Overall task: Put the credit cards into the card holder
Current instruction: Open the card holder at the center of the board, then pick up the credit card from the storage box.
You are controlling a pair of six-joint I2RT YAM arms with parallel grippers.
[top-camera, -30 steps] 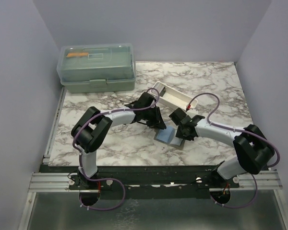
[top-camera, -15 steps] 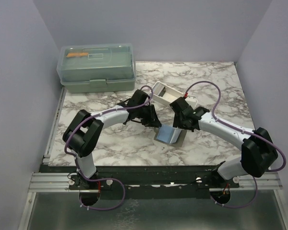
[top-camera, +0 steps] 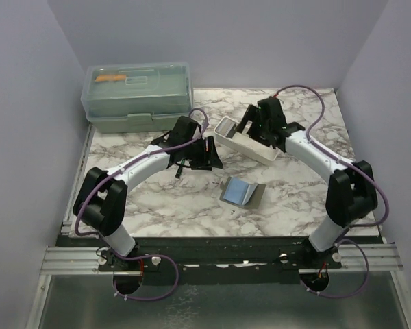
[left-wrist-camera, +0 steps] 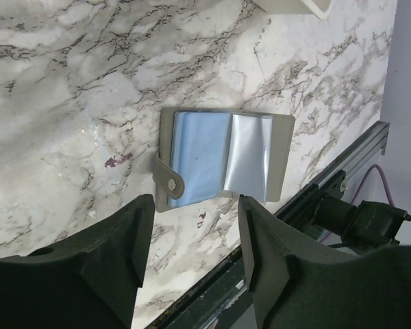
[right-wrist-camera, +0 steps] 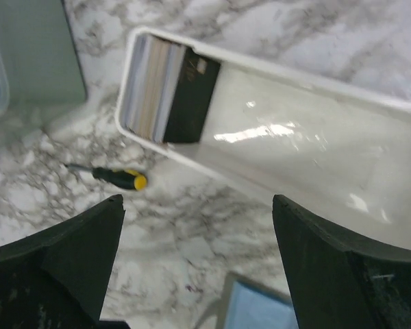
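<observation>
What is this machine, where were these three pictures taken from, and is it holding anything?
Two robot arms stand at the near edge of a marble table. The wide picture looks down from above; the other two come from a camera on each wrist, with that arm's fingers at the bottom. The left gripper, open, faces the unfolded card holder, a blue card inside. The right gripper hangs open above a white tray with stacked cards at one end. A green lidded box and a screwdriver lie nearby. Nothing is held.

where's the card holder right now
In the top view the card holder lies open on the marble table, about centre front, just on the near side of the white tray.
</observation>
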